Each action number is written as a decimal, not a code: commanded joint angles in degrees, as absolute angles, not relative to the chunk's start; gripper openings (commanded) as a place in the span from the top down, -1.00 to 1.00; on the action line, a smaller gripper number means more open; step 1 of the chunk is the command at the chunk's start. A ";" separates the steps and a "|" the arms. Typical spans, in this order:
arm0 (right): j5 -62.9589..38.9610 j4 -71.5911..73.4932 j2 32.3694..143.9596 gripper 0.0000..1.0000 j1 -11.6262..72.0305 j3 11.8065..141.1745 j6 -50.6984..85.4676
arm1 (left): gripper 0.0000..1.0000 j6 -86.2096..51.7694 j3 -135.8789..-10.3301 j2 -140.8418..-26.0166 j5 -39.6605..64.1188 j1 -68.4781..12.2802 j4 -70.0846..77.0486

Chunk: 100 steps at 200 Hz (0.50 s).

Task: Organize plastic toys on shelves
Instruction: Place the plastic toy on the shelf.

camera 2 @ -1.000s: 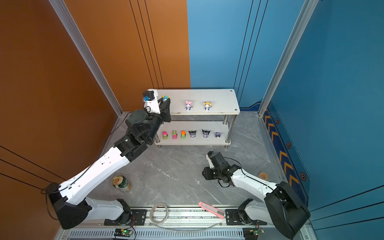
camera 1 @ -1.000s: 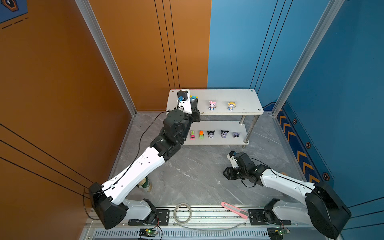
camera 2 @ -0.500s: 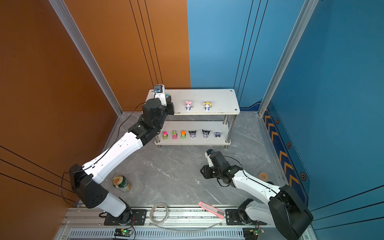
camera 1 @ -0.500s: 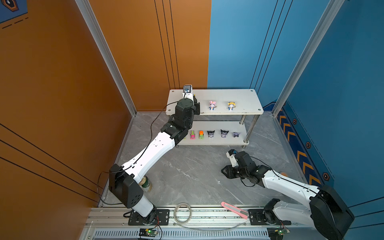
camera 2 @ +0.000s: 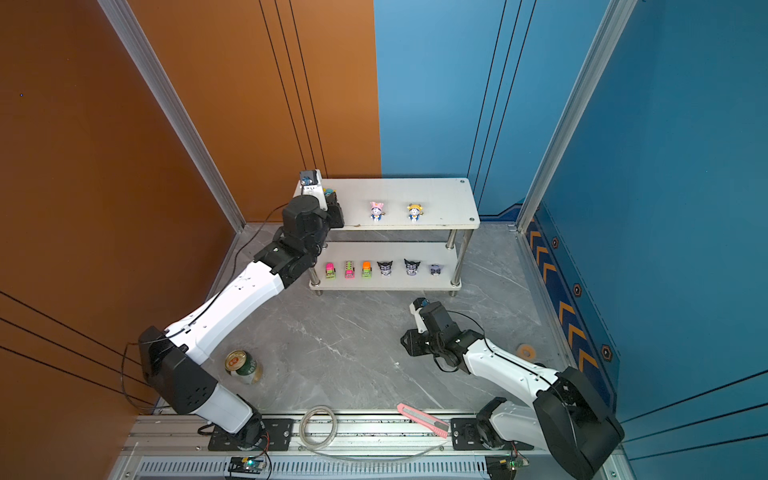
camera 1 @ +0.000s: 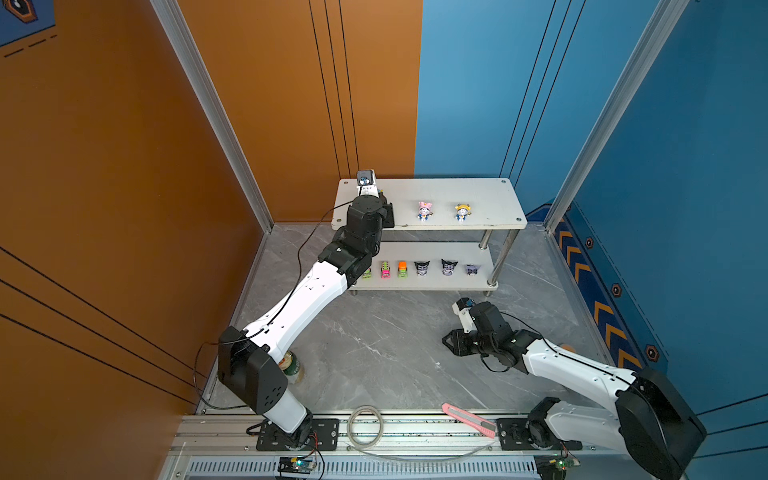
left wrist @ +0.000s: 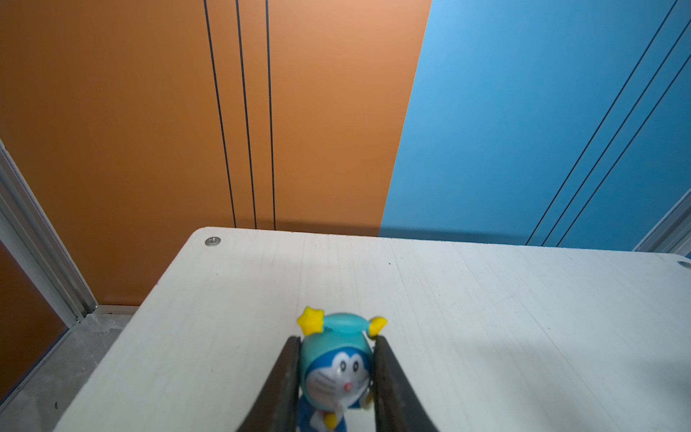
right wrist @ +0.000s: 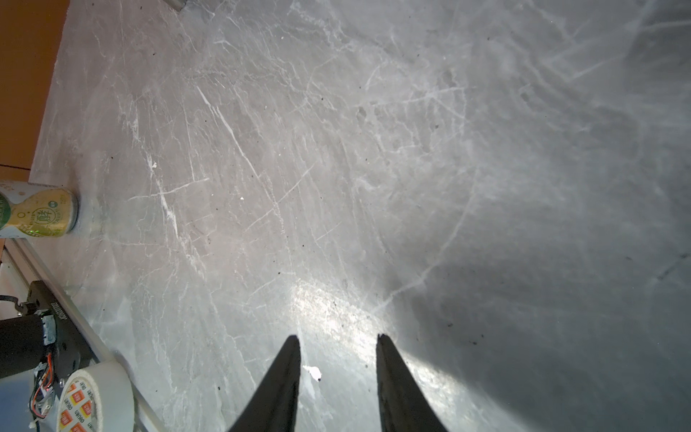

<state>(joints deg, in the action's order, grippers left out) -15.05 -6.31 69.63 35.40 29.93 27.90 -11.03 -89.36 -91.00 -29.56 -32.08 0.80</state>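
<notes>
Setting down is best done gently: the teal-hatted figurine (left wrist: pixel 338 370), clamped in the left gripper (left wrist: pixel 336 341), should be seated upright and flat on the top board (left wrist: pixel 486 318) before release.

— What colours are the walls?
— In both top views an orange wall (camera 1: pixel 124 187) fills the left of the frame and a blue wall (camera 1: pixel 465 83) the right, both with thin black lines. The floor (camera 1: pixel 395 353) is grey marble, white-veined.
— The shelf (camera 1: pixel 478 193)?
— White boards, chrome legs. Upper board: a pink-hatted figure (camera 1: pixel 424 210), a yellow-hatted figure (camera 1: pixel 462 212). Lower: neon pink, green and orange trucks (camera 2: pixel 349 269), black-purple figures (camera 2: pixel 385 268).
— And the left wrist view?
— A teal-hatted figure (left wrist: pixel 338 359), yellow stars, blue-and-white face.
</notes>
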 commanded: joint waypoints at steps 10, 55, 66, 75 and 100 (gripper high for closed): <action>-16.13 -4.83 70.86 0.28 35.12 29.70 26.54 | 0.74 -13.32 -89.56 -91.97 -29.70 -31.38 -1.67; -16.26 -4.83 70.83 0.29 35.06 29.53 26.39 | 0.71 -13.62 -89.38 -92.63 -30.23 -31.38 -1.93; -16.16 -4.87 70.59 0.29 35.07 29.44 26.37 | 0.71 -13.62 -89.23 -92.89 -30.24 -31.38 -1.72; -16.00 -4.92 70.51 0.29 35.06 29.41 26.38 | 0.69 -13.69 -89.08 -92.94 -30.28 -31.38 -1.74; -15.97 -4.88 70.46 0.28 34.81 29.36 26.19 | 0.38 -13.84 -88.62 -92.83 -30.23 -31.41 -1.52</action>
